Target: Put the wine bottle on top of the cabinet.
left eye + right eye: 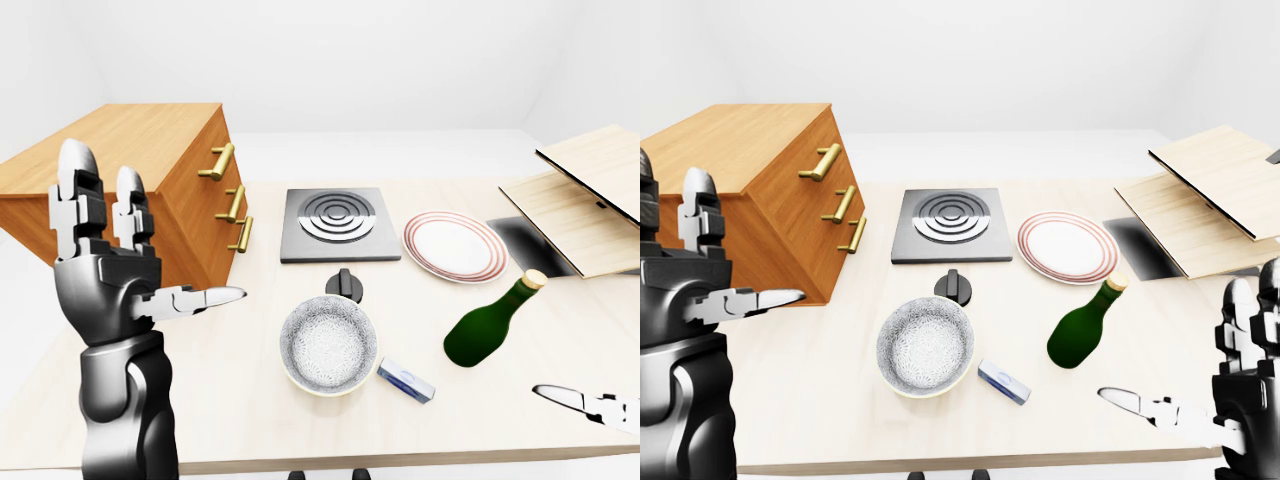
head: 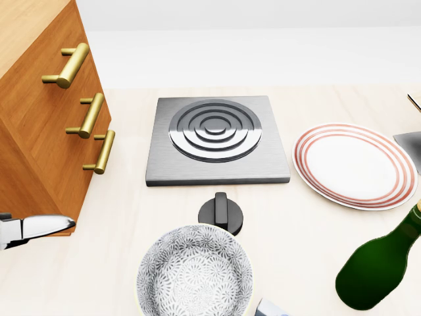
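White walls and a pale wooden table (image 1: 230,400) are pretty much the whole room, so everything that matters sits on that tabletop. Both hands are up and released, nothing in either one: the left hand (image 1: 110,255) has its fingers spread with the thumb poking out toward the middle, and the right hand (image 1: 1230,385) hangs at the lower right edge of the right-eye view, fingers open too. The wine bottle (image 1: 490,322) lies tilted on the table just up and to the left of the right hand, apart from it, cork end pointing away toward the wooden boards at the back right. Left of the bottle is a patterned bowl (image 1: 329,344), with a small blue box (image 1: 406,380) beside its rim, and a black knob (image 1: 345,284) sits between the bowl and the burner plate (image 1: 330,224). The cabinet (image 1: 130,180) stands right behind the left hand, its top bare as far as I can see. So my read is we're at the reach stage, grasp not yet made. Next move looks like the right hand sliding over to close around the bottle's fat body, then carrying it across over the bowl to the cabinet top, maybe with a handoff since it's on the far side.
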